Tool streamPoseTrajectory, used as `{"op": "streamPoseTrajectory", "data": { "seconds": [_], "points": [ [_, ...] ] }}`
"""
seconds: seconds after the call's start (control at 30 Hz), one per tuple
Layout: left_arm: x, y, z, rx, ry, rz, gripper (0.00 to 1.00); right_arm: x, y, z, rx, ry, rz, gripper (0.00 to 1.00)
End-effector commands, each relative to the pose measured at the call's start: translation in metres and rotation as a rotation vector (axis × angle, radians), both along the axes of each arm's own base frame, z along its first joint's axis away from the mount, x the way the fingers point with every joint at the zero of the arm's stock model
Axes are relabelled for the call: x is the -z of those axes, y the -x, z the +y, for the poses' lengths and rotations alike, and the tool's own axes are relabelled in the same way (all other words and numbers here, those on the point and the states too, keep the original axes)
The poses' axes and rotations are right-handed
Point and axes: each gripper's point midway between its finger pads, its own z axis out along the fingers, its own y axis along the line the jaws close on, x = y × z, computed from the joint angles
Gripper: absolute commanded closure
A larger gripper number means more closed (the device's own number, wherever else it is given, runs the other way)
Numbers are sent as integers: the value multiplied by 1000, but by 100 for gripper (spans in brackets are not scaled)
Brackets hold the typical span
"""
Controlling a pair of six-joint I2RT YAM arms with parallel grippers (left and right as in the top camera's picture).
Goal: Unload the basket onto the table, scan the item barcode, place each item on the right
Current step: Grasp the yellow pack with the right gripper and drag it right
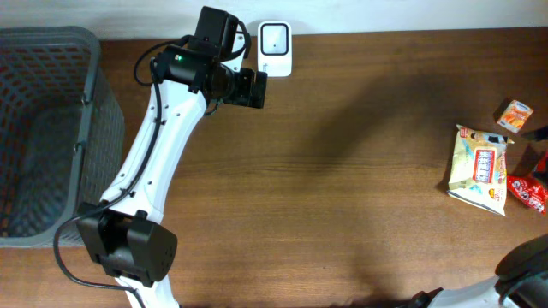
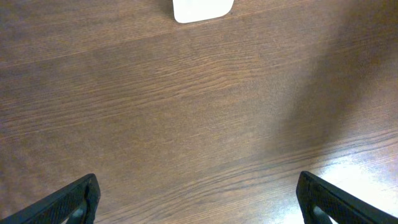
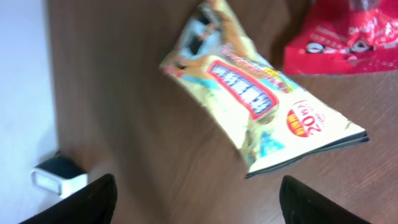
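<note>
A dark wooden tabletop (image 1: 342, 171) is seen, with a white scanner (image 1: 275, 49) at its far edge and a yellow snack bag (image 1: 479, 168) lying flat near the right side, beside a red packet (image 1: 528, 192). The left end effector (image 2: 199, 199) is spread wide near the scanner, and the right end effector (image 3: 198, 199) is spread and empty just short of the bag. The bag is judged light, soft and slippery, best pinched at a flat sealed end seam.
</note>
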Motion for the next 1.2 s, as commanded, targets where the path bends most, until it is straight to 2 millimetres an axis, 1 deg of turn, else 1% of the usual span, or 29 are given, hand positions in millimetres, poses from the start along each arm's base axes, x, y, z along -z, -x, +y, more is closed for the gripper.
{"op": "streamPoseTrajectory", "data": {
  "seconds": [0.0,0.03,0.07,0.1,0.13,0.17,0.2,0.23,0.27,0.3,0.37,0.4,0.47,0.5,0.57,0.63,0.7,0.73,0.77,0.8,0.87,0.9,0.93,0.97,1.0,1.03,1.07,1.13,1.17],
  "points": [
    [2,0,-3,3,10,8,1,-54,8,18,-120,85,-80,16],
    [2,0,-3,3,10,8,1,-56,13,26,-154,96,-67,16],
    [2,0,-3,3,10,8,1,-51,18,36,-190,94,-18,21],
    [2,0,-3,3,10,8,1,-43,21,42,-207,98,37,48],
    [2,0,-3,3,10,8,1,-31,22,48,-232,111,96,65],
    [2,0,-3,3,10,8,1,-17,21,57,-244,107,150,85],
    [2,0,-3,3,10,8,1,-4,20,65,-245,91,187,96],
    [2,0,-1,0,10,8,1,24,10,83,-275,79,214,96],
    [2,-1,0,-3,10,8,1,43,3,92,-312,97,216,96],
    [2,-1,0,-3,10,8,1,67,0,96,-301,125,249,96],
    [2,0,-2,1,10,8,1,103,3,94,-179,183,330,96],
    [2,0,-2,1,10,8,1,118,1,95,-136,197,330,96],
    [2,0,-2,1,10,8,1,133,-1,95,-120,209,311,96],
    [2,0,-2,1,10,8,1,139,2,92,-113,229,320,96],
    [2,0,-1,-2,10,8,1,145,14,75,-56,321,382,96],
    [2,0,-1,-2,10,8,1,143,22,56,9,410,430,96],
    [2,0,-1,-1,10,8,1,139,22,45,34,472,437,96],
    [2,0,-1,-1,10,8,1,138,20,42,41,482,431,96],
    [2,0,-1,-1,10,8,1,139,16,44,37,469,411,96],
    [2,0,-1,-1,10,8,1,140,-3,59,-65,407,319,96],
    [2,0,-1,-1,10,8,1,133,-42,102,-352,292,83,96],
    [2,0,-1,-1,10,8,1,130,-49,115,-414,265,30,96],
    [2,0,-1,-1,10,8,1,132,-51,125,-441,265,34,96],
    [2,0,-1,-1,10,8,1,137,-50,125,-448,287,63,96],
    [2,0,-1,-1,10,8,1,146,-46,122,-440,326,120,96],
    [2,0,-1,-1,10,8,1,159,-37,112,-377,370,210,96],
    [2,0,-1,-1,10,8,1,168,-31,108,-332,378,261,96],
    [2,0,-1,-1,10,8,1,184,-28,106,-329,368,297,96],
    [2,0,-1,-1,10,8,1,191,-28,101,-321,373,309,96]
  ]
}}
